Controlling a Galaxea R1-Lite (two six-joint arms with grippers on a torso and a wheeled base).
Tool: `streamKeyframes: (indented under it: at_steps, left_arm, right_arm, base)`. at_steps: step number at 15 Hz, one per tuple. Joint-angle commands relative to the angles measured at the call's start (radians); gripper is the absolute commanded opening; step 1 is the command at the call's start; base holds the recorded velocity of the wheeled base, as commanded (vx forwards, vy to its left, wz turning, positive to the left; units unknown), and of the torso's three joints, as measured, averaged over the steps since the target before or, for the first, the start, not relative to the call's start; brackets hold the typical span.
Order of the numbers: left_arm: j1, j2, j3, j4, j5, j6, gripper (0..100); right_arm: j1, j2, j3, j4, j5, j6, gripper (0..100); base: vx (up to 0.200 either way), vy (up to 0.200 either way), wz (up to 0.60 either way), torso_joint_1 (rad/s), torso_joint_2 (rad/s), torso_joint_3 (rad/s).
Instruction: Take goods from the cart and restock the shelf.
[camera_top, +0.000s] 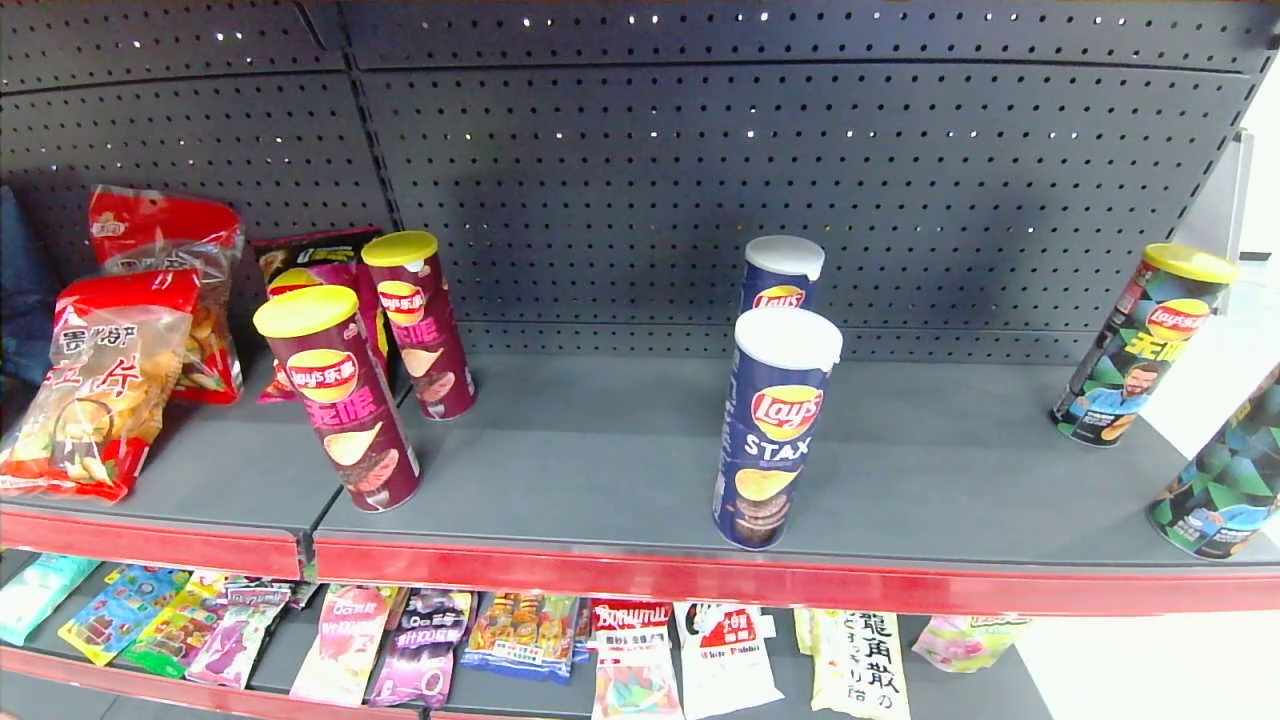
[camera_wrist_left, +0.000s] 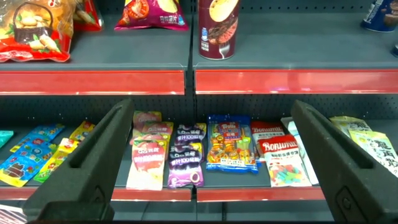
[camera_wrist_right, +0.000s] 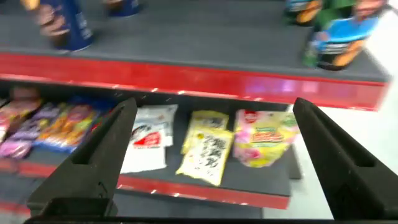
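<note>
This is a shop, in its snack aisle. A dark grey metal shelf (camera_top: 600, 450) with a perforated back panel (camera_top: 700, 180) and a red front strip (camera_top: 700, 580) carries goods in rows: tall maroon crisp cans (camera_top: 340, 400) with yellow lids, navy cans (camera_top: 770, 430) with white lids, and red crisp bags (camera_top: 100, 390). Between the fingers (camera_wrist_left: 87, 168) of the left gripper (camera_wrist_left: 211, 107), farther off, a lower shelf (camera_wrist_left: 249, 194) holds colourful flat sweet packets (camera_wrist_left: 230, 143) laid side by side. Above the fingers runs the red front strip.
</note>
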Motion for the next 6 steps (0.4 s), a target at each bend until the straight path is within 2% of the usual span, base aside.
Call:
streamKeyframes:
  at_steps: [1,6]
  left_arm:
    - [0.000,0.001,0.000,0.000,0.000,0.000,100]
    - [0.000,0.001,0.000,0.000,0.000,0.000,100]
  right_arm:
    - [-0.004,-0.020,-0.002,0.001,-0.006,0.007,100]
    - [-0.004,-0.020,-0.002,0.001,-0.008,0.013,100]
  base:
    - [0.000,0.000,0.00,0.000,0.00,0.000]
    - [0.000,0.000,0.00,0.000,0.00,0.000]
